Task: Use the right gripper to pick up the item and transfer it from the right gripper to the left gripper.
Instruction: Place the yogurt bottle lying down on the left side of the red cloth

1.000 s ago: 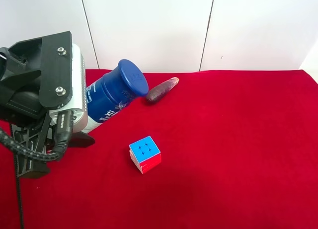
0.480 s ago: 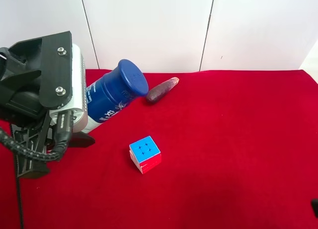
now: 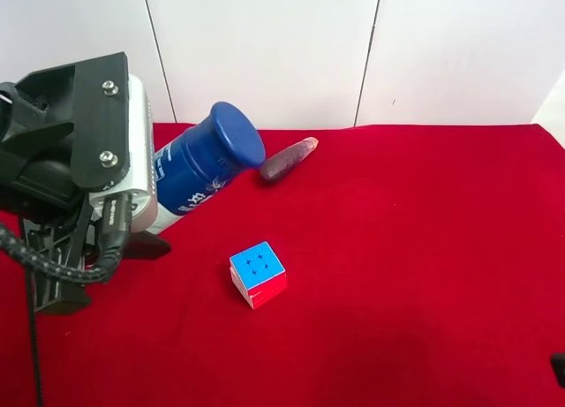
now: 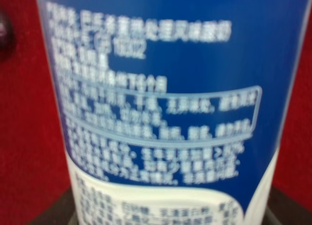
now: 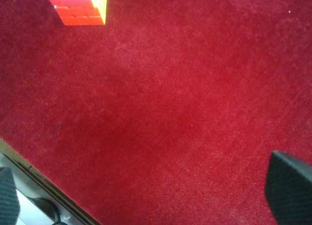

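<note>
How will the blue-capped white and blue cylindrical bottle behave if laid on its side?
The blue-capped white and blue cylindrical bottle is round, so it would probably roll on the red cloth. Its sides look smooth, so it may be slippery.

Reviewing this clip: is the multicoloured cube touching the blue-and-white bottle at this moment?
Apart. The exterior high view shows a plain stretch of red cloth between the cube and the bottle.

The slim white bottle with a blue label and dark blue round cap (image 3: pixel 210 160) is edging a little toward the far right, along with the black arm with a silver-grey screwed block (image 3: pixel 97 133) carrying it. A small black shape (image 3: pixel 559 369) is now showing at the near right edge.
</note>
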Available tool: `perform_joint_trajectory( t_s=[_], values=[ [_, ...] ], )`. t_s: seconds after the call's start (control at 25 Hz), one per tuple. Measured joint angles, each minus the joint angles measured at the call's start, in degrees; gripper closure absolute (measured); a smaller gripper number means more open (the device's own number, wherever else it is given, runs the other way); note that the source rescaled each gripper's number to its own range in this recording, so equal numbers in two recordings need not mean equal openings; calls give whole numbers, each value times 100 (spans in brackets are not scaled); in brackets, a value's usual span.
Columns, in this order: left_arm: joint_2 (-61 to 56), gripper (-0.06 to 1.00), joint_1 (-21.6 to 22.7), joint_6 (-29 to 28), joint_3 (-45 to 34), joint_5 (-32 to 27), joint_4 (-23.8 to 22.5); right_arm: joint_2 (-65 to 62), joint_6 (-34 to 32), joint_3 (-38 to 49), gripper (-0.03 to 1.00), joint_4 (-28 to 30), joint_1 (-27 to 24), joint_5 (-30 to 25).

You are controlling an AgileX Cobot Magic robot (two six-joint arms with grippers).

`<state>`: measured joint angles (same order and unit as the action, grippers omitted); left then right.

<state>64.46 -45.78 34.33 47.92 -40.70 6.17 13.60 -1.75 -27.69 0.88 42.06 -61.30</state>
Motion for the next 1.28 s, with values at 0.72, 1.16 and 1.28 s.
perform_joint_trajectory(
  t_s=[0.72,1.16,1.28],
  values=[
    [0,88,0,0,0,151,0,-1371,0,12,-3,7,-3563,29],
    [86,88,553,-1052,0,59,-304,-1371,0,13,-3,7,-3624,29],
    [366,88,1265,-1189,0,-256,-323,-1371,0,13,-3,7,-3624,29]
  ],
)
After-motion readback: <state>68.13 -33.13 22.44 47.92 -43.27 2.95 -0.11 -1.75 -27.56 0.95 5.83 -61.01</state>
